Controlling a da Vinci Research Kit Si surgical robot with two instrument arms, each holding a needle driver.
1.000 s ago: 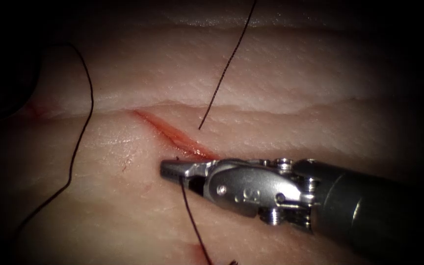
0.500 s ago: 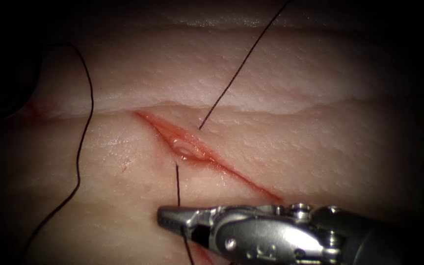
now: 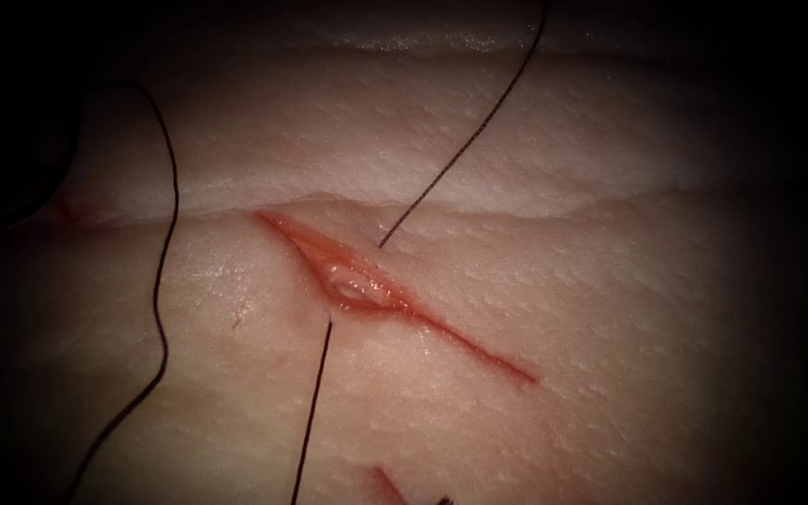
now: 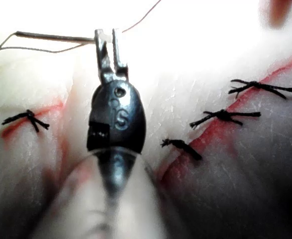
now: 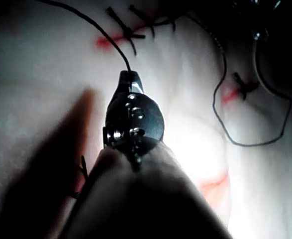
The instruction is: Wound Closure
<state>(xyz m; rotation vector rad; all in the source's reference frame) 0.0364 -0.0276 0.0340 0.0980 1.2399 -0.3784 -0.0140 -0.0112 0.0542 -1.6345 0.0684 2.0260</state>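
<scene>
Here's where the stitch stands. The red slanting cut [image 3: 357,281] in the pale, soft pork-belly tissue [image 3: 610,355] gapes a bit in the middle, wet with red fluid. The thin dark thread [image 3: 460,154] goes into the tissue just right of the cut and comes out just left of it, so one pass sits across the gap.

The left arm's steel needle driver [image 4: 108,37] has the slim curved needle [image 4: 56,37] by one end. Its jaws look nearly together, pinched on it (can't swear how firmly), and the needle is up in the air, not in the tissue. Dark knotted stitches [image 4: 224,115] sit along another cut nearby.

The right arm's steel needle driver [image 5: 128,75] has its jaws closed on the thread, which runs straight out of the tip.

Handling, my guess: the thread is light and limp and probably frays if crushed, so pinch it gently. The needle is stiff and slick, so grabbing it further along the curve should twist less. The tissue looks soft enough to tear at the edge.
</scene>
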